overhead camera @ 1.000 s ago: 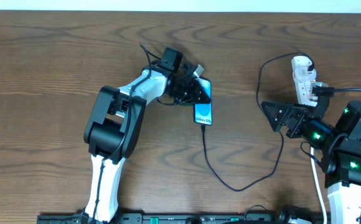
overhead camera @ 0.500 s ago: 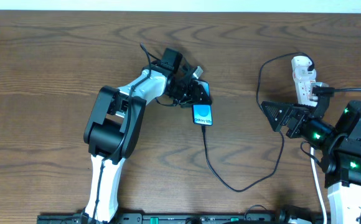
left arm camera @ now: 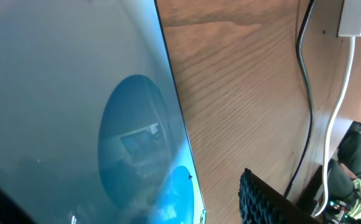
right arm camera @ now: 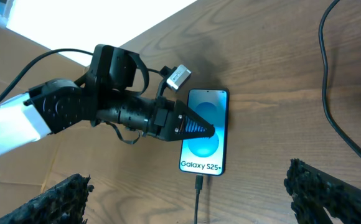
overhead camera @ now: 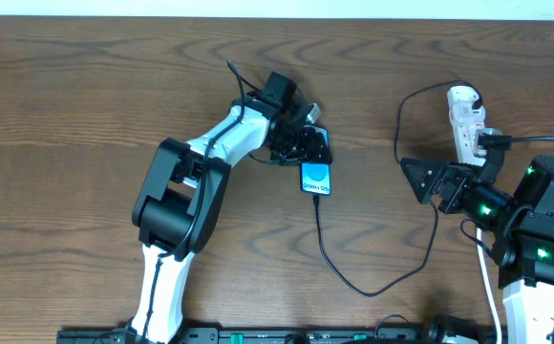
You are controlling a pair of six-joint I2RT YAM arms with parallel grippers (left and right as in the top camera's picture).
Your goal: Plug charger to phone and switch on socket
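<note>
Overhead and wrist views of a wooden bench (overhead camera: 67, 96) with two arms. The phone (overhead camera: 316, 179) lies flat, screen up, just toward 12 o'clock from the bench centre; its cyan display shows a darker blue circle and black lettering near the lower edge. The left tool (overhead camera: 310, 148) sits over the phone's 12 o'clock end, and from the right wrist camera it appears as a dark cone whose tip overlaps the upper screen (right arm camera: 202, 149). In the left wrist view the screen (left arm camera: 75, 93) fills most of the frame. One finger (left arm camera: 267, 202) shows at 5 o'clock and a dark edge at 7 o'clock, so the jaws stand parted with nothing clamped between them; whether they touch the glass cannot be told. The charger (overhead camera: 363, 290) meets the phone's 6 o'clock edge with its small tip, then loops toward 5 o'clock, climbs along the right side and arcs over to the socket (overhead camera: 463, 115). The socket, a white strip, lies at about 2 o'clock on the bench, with a black plug head on its right flank. The right tool (overhead camera: 415, 180) hangs at 7 o'clock from the socket, close beside it and holding nothing. Its fingers (right arm camera: 62, 196) are spread wide at the lower corners of its own camera view.
</note>
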